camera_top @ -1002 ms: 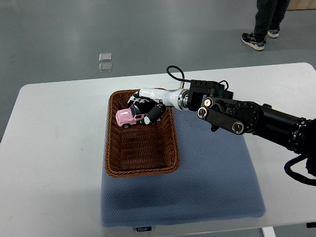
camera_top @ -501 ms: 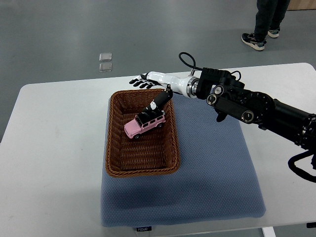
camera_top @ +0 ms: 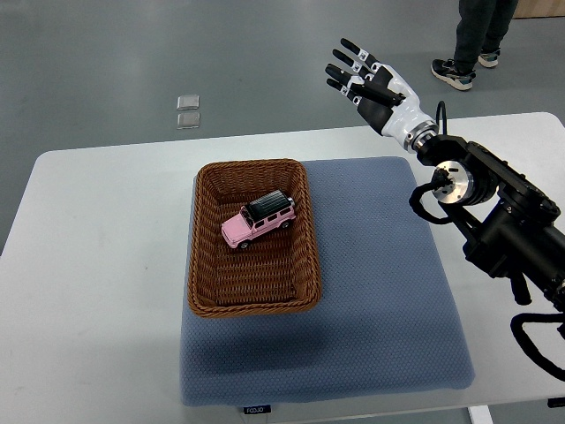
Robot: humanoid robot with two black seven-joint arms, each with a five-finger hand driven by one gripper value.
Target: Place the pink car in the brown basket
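On my monitor, the white rounded worktop (camera_top: 97, 265) fills the view from the left edge, with two small clear square tiles (camera_top: 188, 110) lying on the grey floor beyond its far side. Left of centre, an oblong brown woven wicker basket (camera_top: 203, 265) sits partly on a blue textured fabric mat (camera_top: 380, 300) that covers the middle of the worktop. The small pink toy car with a black roof (camera_top: 258, 220) lies inside the basket, in its far half, angled with its nose toward the near left, touched by nothing. To the right, the black jointed right arm (camera_top: 494, 212) enters from the picture's right edge and reaches up past the far side of the worktop; its white-and-black right hand (camera_top: 371, 79) hangs well apart from the basket, fingers (camera_top: 344, 71) spread and empty. At top right, a person's legs and dark sneakers (camera_top: 463, 66) stand on the floor.
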